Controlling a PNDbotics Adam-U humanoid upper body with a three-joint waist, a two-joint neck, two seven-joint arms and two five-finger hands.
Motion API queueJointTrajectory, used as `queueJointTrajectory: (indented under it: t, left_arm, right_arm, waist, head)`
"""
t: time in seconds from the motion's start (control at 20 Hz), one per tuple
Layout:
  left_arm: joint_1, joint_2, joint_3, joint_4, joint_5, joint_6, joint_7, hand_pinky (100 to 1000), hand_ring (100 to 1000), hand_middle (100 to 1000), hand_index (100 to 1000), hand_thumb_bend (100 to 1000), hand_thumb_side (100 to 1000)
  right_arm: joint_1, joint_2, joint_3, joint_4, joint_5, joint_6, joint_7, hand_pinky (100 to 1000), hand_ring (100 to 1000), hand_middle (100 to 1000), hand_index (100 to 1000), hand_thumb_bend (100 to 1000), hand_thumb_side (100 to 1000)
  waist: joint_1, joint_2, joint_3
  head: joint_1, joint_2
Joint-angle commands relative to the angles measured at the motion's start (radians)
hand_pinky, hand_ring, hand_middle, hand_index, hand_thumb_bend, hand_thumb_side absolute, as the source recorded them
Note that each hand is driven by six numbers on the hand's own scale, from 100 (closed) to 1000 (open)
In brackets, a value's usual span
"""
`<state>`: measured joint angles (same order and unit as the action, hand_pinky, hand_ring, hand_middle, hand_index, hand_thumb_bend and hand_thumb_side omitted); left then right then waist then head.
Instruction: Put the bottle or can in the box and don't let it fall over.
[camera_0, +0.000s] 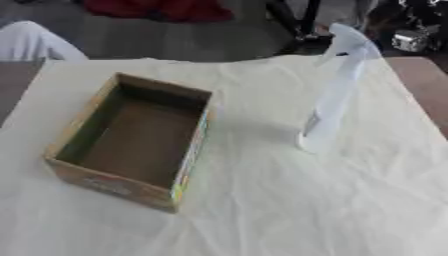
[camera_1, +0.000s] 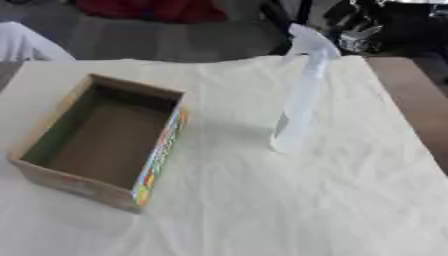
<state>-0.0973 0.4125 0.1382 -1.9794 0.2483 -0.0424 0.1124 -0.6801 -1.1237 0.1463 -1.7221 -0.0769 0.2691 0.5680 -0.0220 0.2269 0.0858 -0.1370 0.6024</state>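
A brown box (camera_0: 131, 142) sits open on the left of a table with a white cloth (camera_0: 289, 210). A tall pale spray bottle (camera_0: 331, 100) stands upright to its right, apart from the box.

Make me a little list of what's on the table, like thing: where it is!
box: open cardboard box, on the left side, nothing inside
spray bottle: tall, pale, standing upright to the right of the box, apart from it
cloth: wrinkled, cream-coloured, covers the table under both
robot hands: none showing in either view
bottle in box: not yet
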Motion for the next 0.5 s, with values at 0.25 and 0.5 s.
queueJointTrajectory:
  t: [0.25,0.5]
  left_arm:
    - [-0.011,0.028,0.001,-0.021,-0.003,-0.002,-0.005,844,595,678,729,100,761]
    - [-0.012,0.027,0.000,-0.021,-0.004,-0.002,-0.006,844,595,678,727,100,762]
  right_arm:
    - [-0.032,-0.015,0.001,0.006,-0.013,0.003,-0.007,812,843,845,911,100,652]
    - [-0.042,-0.008,0.008,0.010,0.008,0.013,-0.015,799,813,810,887,100,646]
  waist:
    - [0.000,-0.009,0.000]
    - [0.000,-0.006,0.001]
  head:
    - [-0.007,-0.016]
    - [-0.009,-0.017]
